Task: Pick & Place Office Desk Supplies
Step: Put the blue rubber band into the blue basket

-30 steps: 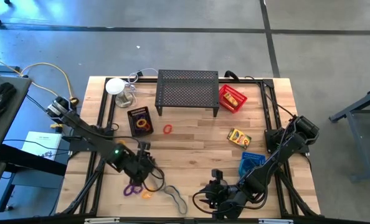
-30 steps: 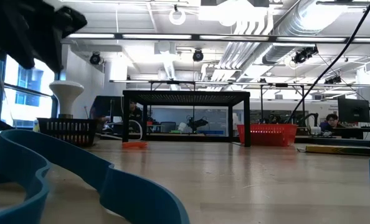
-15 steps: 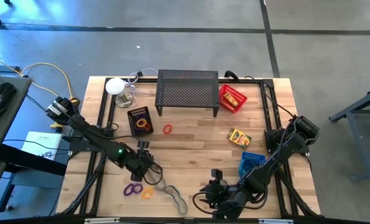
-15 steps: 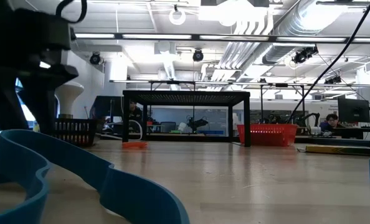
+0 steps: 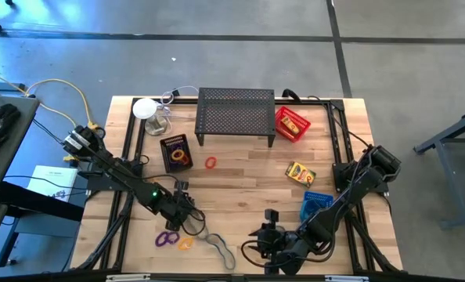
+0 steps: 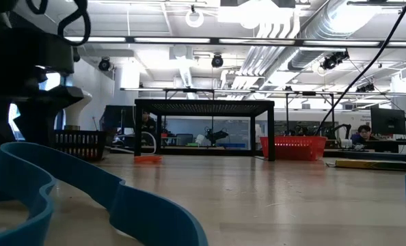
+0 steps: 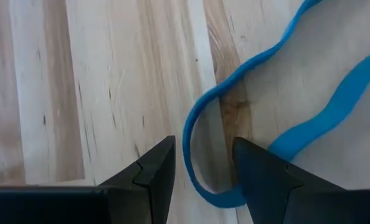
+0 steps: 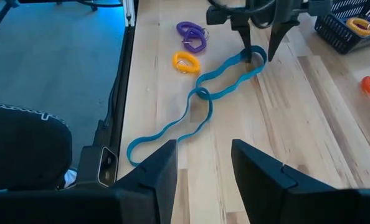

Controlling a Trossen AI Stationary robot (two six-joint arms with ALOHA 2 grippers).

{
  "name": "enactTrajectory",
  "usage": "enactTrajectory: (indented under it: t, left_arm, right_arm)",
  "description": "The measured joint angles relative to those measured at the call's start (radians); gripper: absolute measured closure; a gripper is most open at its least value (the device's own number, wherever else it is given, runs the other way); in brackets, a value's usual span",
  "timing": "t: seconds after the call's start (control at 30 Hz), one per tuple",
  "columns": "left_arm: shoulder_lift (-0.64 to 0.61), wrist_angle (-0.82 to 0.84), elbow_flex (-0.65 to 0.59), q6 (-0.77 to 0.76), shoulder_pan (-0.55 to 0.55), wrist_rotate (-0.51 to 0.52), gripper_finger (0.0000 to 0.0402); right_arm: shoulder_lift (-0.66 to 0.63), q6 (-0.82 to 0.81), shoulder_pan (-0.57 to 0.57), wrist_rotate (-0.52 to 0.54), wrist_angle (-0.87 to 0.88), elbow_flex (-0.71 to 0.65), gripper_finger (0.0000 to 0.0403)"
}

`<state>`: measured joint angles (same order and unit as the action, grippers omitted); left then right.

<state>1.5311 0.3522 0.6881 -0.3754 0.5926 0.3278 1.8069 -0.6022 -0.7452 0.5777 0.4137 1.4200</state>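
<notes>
While both arms sit low by the tabletop's near edge, here's the layout:
left claw (image 7: 202, 171): fingers spread, straddling the end of the blue band (image 8: 200, 93), nothing gripped
right claw (image 8: 203, 165): parted, empty, near the front edge, band ahead of it
purple ring (image 8: 192, 34), orange ring (image 8: 185, 61): just beside the band
open room: bare wood mid-tabletop (image 5: 248, 184)
back edge: black stand (image 5: 236, 113), red tray (image 5: 292, 124)

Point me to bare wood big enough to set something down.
Best: the middle strip between the red ring, the yellow box and the black stand. Crowded: the near edge, where the left gripper hovers over the blue band, with the purple ring, orange ring and right gripper.
</notes>
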Motion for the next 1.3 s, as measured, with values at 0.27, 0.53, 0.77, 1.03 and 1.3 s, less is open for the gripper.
enactTrajectory:
  t: [0.27,0.53,0.77,1.03,1.3]
  left_arm:
    - [-0.003,-0.009,0.001,-0.016,0.003,0.04,0.0296]
    - [-0.107,0.0,0.062,0.065,0.001,0.236,0.0399]
    - [-0.132,0.029,0.199,0.086,0.001,0.247,0.0401]
    - [-0.125,0.208,0.217,0.121,0.01,0.17,0.04]
    - [-0.124,0.237,0.194,0.088,0.008,0.157,0.0335]
  right_arm:
    - [0.0,-0.002,0.0,-0.003,0.0,0.0,0.0263]
    - [0.0,0.001,0.013,0.047,0.015,0.0,0.0263]
    - [0.0,-0.133,0.067,0.141,0.124,-0.001,0.0269]
    - [0.0,-0.137,0.078,0.078,0.116,-0.001,0.027]
    - [0.0,-0.138,0.069,0.078,0.11,-0.002,0.027]
